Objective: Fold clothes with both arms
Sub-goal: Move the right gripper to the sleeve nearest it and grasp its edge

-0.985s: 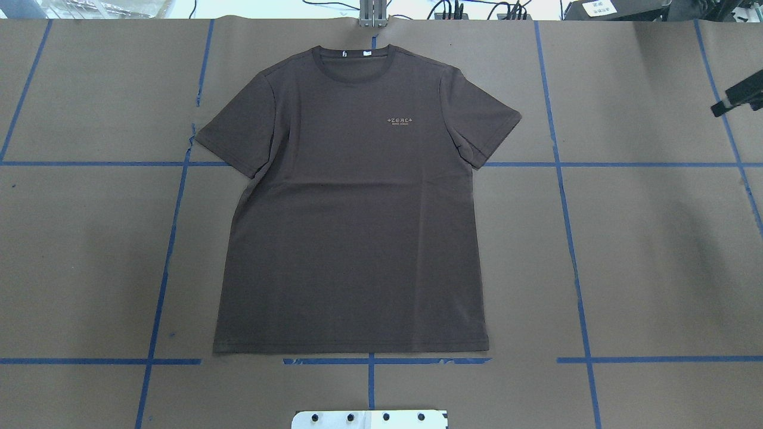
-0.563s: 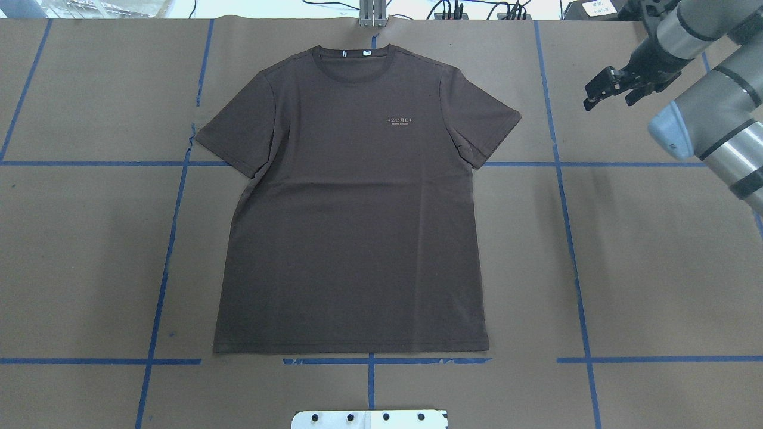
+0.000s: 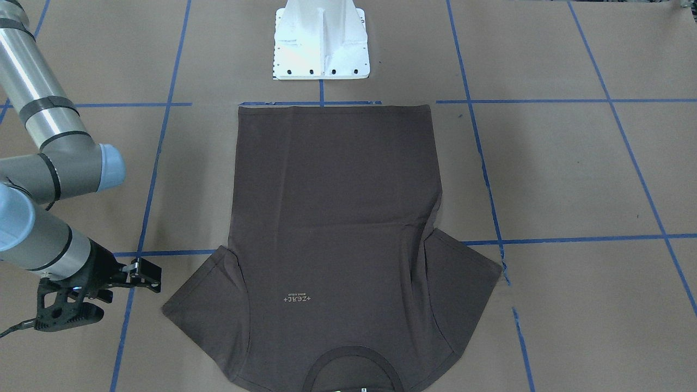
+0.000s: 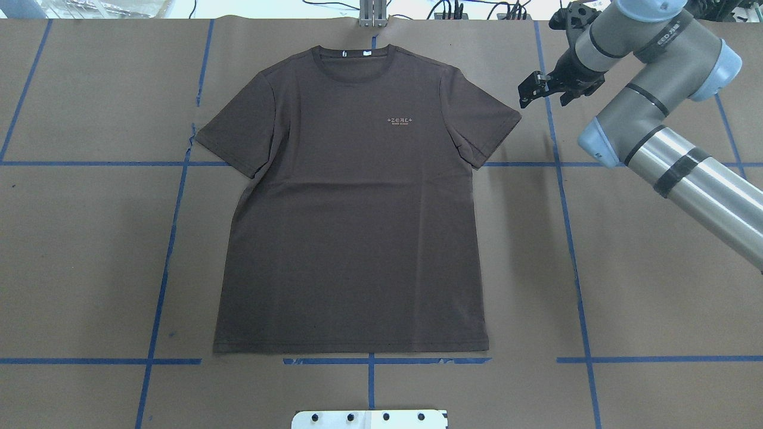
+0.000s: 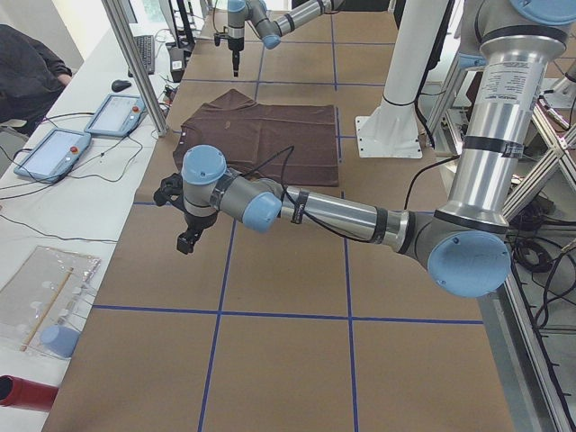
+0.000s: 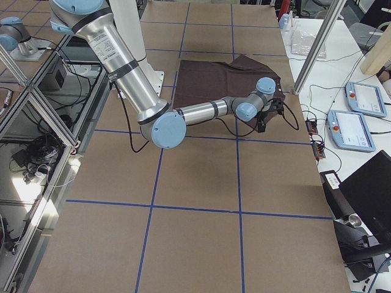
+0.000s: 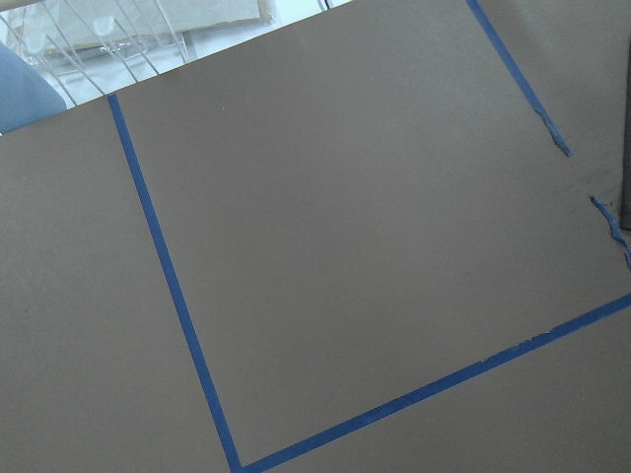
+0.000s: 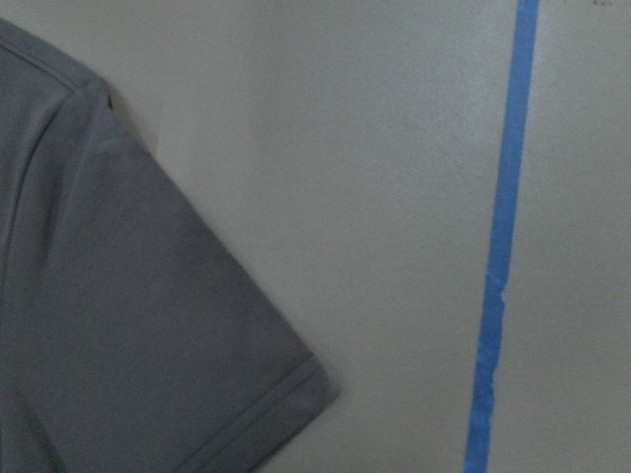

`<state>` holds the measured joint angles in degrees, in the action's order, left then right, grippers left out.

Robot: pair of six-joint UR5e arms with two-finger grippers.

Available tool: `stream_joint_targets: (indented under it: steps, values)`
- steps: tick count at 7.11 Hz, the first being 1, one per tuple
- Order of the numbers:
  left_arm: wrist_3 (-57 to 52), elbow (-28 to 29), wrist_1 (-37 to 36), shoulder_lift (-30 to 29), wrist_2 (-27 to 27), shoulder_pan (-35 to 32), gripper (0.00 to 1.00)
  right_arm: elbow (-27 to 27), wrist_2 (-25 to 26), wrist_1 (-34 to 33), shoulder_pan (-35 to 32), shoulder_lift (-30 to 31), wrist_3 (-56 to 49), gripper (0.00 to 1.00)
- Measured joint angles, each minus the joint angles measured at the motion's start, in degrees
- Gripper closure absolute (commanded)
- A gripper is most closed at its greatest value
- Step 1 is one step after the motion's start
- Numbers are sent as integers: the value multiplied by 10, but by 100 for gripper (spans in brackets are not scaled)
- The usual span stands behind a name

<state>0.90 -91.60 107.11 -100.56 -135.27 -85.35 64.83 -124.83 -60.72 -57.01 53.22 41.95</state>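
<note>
The dark brown T-shirt [image 4: 357, 202] lies flat and face up on the brown paper, collar [image 4: 351, 59] at the far edge and hem toward the robot's base. My right arm [image 4: 650, 137] reaches in from the right. Its gripper [image 4: 548, 95] hovers just off the tip of the shirt's right-hand sleeve [image 4: 486, 128], jaws apart and empty. The right wrist view shows that sleeve [image 8: 148, 325] below, with no fingers in frame. My left gripper [image 5: 186, 238] hangs over bare paper left of the shirt, seen only from the side, so I cannot tell its state.
Blue tape lines [image 4: 569, 238] grid the paper-covered table. The white pedestal base [image 3: 320, 41] stands at the near edge behind the hem. Two tablets [image 5: 56, 148] and a seated person [image 5: 27, 63] are at the bench beyond the table's far edge, past a metal post [image 5: 135, 63].
My right arm has swung in from the right edge, bringing its gripper leftward up beside the shirt's right-hand sleeve. The shirt has not moved.
</note>
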Motion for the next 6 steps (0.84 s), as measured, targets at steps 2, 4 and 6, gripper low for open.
stream_joint_targets:
  steps: [2,4,6]
  values:
    - [13,0,2,-7,0,0,0,-42,38,2,22,-33,3,4]
    - [16,-1,2,-9,0,0,0,-75,48,5,31,-51,4,8]
    - [17,-4,2,-9,0,0,0,-90,49,7,33,-55,4,12]
